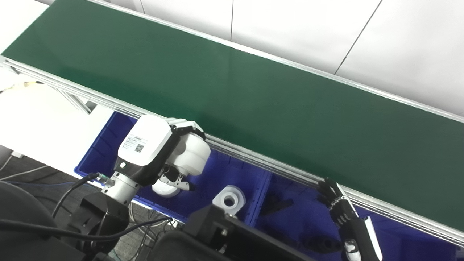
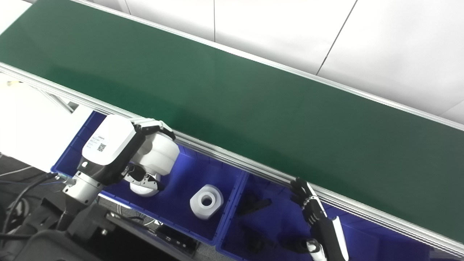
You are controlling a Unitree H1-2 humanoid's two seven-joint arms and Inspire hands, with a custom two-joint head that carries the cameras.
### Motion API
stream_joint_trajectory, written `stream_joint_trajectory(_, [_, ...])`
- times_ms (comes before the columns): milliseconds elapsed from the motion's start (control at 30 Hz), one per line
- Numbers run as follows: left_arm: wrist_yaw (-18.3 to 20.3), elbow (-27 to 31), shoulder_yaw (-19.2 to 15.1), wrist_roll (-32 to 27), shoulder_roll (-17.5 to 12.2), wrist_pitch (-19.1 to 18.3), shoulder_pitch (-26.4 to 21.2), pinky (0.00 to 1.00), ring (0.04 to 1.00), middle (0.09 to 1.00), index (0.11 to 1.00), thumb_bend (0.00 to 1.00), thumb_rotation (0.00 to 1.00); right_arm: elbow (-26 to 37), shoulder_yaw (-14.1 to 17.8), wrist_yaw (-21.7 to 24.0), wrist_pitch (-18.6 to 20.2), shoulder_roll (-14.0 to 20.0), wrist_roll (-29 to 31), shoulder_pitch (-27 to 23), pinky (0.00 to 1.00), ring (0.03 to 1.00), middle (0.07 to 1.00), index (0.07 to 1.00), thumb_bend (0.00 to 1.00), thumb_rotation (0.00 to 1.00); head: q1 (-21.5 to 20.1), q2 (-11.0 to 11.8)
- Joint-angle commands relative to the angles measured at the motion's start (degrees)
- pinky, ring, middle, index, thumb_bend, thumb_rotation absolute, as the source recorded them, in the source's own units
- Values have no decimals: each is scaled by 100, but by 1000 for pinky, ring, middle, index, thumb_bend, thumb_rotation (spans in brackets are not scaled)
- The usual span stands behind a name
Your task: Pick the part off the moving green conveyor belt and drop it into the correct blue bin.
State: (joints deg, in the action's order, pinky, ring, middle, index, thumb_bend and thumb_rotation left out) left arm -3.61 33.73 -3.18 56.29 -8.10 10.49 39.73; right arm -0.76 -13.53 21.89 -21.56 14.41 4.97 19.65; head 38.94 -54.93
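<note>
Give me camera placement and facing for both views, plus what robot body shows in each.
Left eye view: on the head, looking down at the green conveyor belt and blue bins; shows the left hand holding a white part, and the right hand.
Right eye view: beside it, same downward aim; same hands and arms.
Shared: belt with no part on it, bins, white ring part lying in the left bin.

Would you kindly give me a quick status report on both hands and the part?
Left hand shut on white part above left blue bin. Right hand open over right bin. Conveyor belt bare.
</note>
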Motion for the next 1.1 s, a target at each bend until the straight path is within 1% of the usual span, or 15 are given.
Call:
stream_joint_trajectory(0, [-352,13,-52,117,91,42,63,415,448,494,481,504,0,108,21,23,-48,26,72,22,864,904,901,923,936,932,1,11])
stream_joint_trajectory(133, [-402,-132,-67,189,157,15,51,412,441,495,484,504,0,109,12,34,-50,28,88,36,866,906,903,926,933,929,-42,27])
stream_joint_trajectory(300, [-367,-187,-48,223,144,20,22,416,442,495,484,504,0,85,5,24,-79,6,79,48,866,906,900,924,935,926,-73,51])
stream_joint_trajectory(533, [-207,-103,-28,203,126,-50,3,421,449,496,480,505,0,89,7,8,-101,-16,79,51,865,900,897,921,928,923,-92,59])
stream_joint_trajectory(567, [-123,-64,-20,217,99,-65,18,423,450,496,478,505,0,85,6,10,-103,-12,73,49,865,899,896,921,930,923,-92,59])
stream_joint_trajectory(633, [36,-2,-10,314,42,-95,45,446,487,509,471,519,0,72,3,19,-114,-9,77,43,869,904,898,924,930,926,-104,66])
stream_joint_trajectory(667, [106,21,-10,378,18,-109,55,496,548,576,532,804,102,65,1,23,-123,-11,83,39,871,904,898,923,923,923,-104,66])
stream_joint_trajectory(700, [223,55,-9,442,-5,-140,67,513,569,599,552,901,137,61,1,25,-116,-16,97,36,871,904,898,923,920,922,-109,67])
stream_joint_trajectory(733, [307,79,-8,484,-19,-162,75,558,616,646,594,950,208,59,1,27,-109,-19,107,34,873,904,898,923,925,919,-109,67])
stream_joint_trajectory(767, [402,105,-7,499,-30,-190,80,582,640,670,616,975,245,61,0,28,-94,-21,115,33,874,904,898,923,927,918,-114,71])
stream_joint_trajectory(800, [519,138,-5,514,-41,-227,87,641,692,719,658,993,304,62,0,27,-84,-23,119,33,875,905,897,922,932,917,-114,71])
stream_joint_trajectory(867, [706,200,1,535,-64,-273,95,741,768,783,715,1000,375,59,2,17,-96,-28,102,33,873,906,898,922,933,920,-119,74])
stream_joint_trajectory(900, [792,238,5,566,-71,-291,99,748,773,787,719,1000,380,61,3,10,-99,-30,89,33,873,906,898,922,934,921,-115,75])
stream_joint_trajectory(933, [850,263,4,587,-72,-300,100,795,806,813,744,1000,418,63,4,6,-99,-32,80,33,872,906,899,923,941,924,-115,75])
stream_joint_trajectory(1067, [986,304,-4,602,-86,-295,104,845,839,838,770,1000,481,87,-6,13,-65,-32,84,41,878,910,901,925,946,929,-128,77])
